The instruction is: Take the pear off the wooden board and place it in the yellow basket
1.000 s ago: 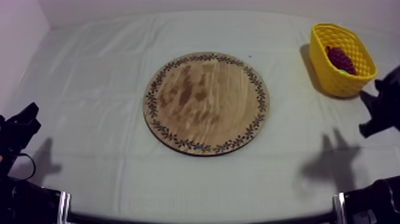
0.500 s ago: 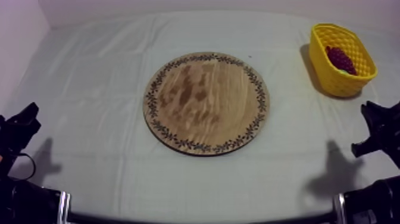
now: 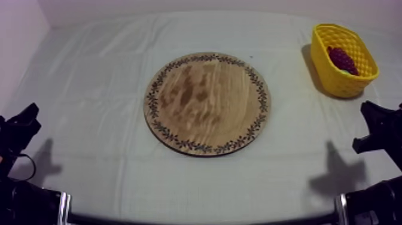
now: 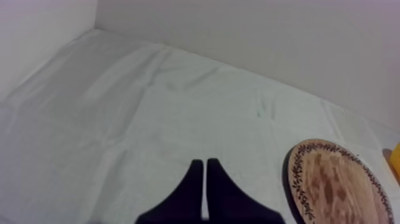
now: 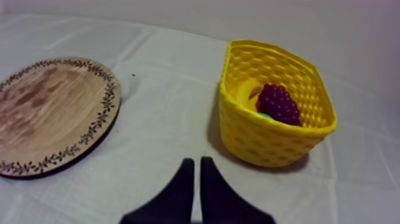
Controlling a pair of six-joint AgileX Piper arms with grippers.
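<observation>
The wooden board [image 3: 206,103] lies in the middle of the cloth [image 3: 96,72], its top bare. The yellow basket [image 5: 262,140] stands well to its right, holding a bunch of grapes [image 5: 278,104]. A bit of green [image 5: 266,116] peeks from under them; I cannot tell whether it is the pear. The left gripper [image 4: 205,162] hangs low, fingers pressed together. The right gripper [image 5: 196,159] points left of the basket, fingers together too.

Slanted overhead, two low wrist views; common board [image 3: 206,103]
</observation>
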